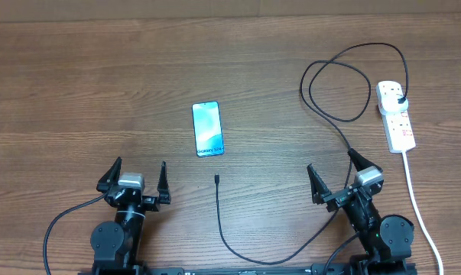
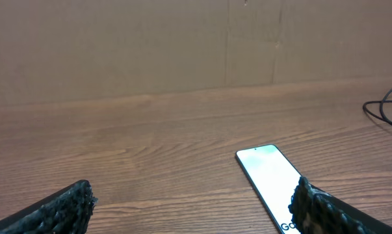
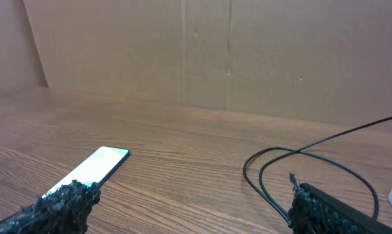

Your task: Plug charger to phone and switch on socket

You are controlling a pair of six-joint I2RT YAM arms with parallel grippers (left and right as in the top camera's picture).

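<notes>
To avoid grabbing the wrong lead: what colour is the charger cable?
Black. The charger cable shows best in the overhead view, thin and dark against the wood.

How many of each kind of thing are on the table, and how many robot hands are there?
Phones: 1, the phone
Chargers: 1, the charger
Sockets: 1, the socket
Robot hands: 2, the left hand and the right hand
Total: 5
</notes>
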